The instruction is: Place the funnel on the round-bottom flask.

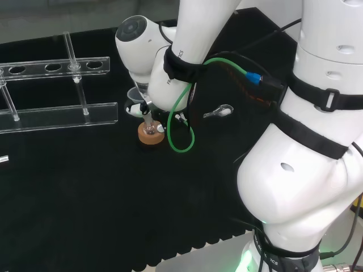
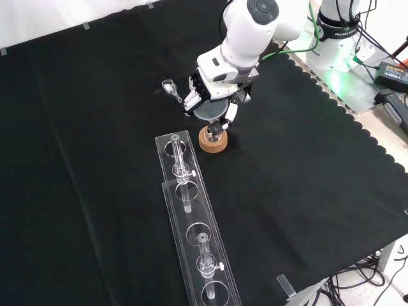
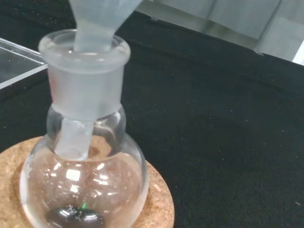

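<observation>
My hand hangs over the middle of the table, its fingers curled around the clear funnel. In the wrist view the funnel's stem already passes down through the neck of the round-bottom flask, its tip reaching into the bulb. The flask sits upright on a cork ring, with a small dark object lying at its bottom.

I judge the placing nearly done, with letting go the risky part. If my fingers drag the funnel sideways as they open, the stem could lever the light flask off its ring and tip it.

The table is covered in black cloth. In the front view, a long clear rack lies just below the cork ring, close enough to knock. A small clear piece lies to the left of my hand.
</observation>
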